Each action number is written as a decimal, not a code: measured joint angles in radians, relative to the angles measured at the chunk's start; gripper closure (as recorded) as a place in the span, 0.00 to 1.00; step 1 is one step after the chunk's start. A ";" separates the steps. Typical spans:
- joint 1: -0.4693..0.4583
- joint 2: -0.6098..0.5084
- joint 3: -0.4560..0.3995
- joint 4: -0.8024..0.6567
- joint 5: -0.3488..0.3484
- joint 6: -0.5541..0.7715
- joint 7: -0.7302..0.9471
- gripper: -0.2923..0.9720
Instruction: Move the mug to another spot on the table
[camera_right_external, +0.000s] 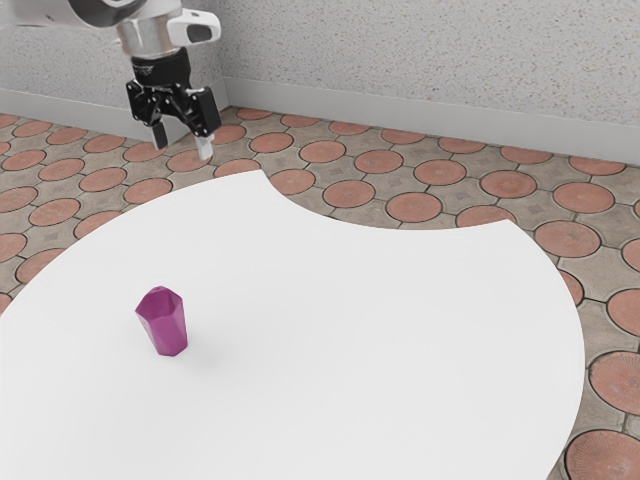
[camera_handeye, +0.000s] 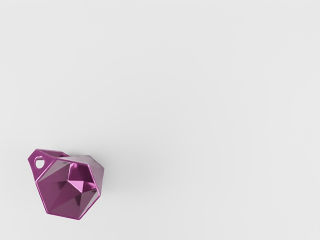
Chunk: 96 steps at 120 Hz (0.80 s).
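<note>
A magenta faceted mug (camera_right_external: 162, 321) stands upright on the white round table (camera_right_external: 360, 330), toward the exterior view's left. My gripper (camera_right_external: 182, 141) hangs high above the table's far edge, well behind and above the mug. Its fingers point down and stand apart, open, with nothing between them. The wrist view looks straight down on the mug (camera_handeye: 69, 185), far below the hand, its small handle (camera_handeye: 39, 161) sticking out to one side of its angular body.
The table has a curved notch (camera_right_external: 300, 205) cut into its far edge. A floor of round terracotta tiles (camera_right_external: 440, 180) surrounds it, and a speckled grey wall (camera_right_external: 420, 50) stands behind. Bare white tabletop spreads to the exterior view's right of the mug.
</note>
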 joint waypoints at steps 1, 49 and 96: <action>0.000 0.000 0.000 0.000 0.000 0.000 0.000 0.23; -0.019 0.030 0.147 0.002 -0.050 0.001 -0.024 0.23; 0.046 0.268 0.285 -0.033 -0.175 0.052 -0.151 0.23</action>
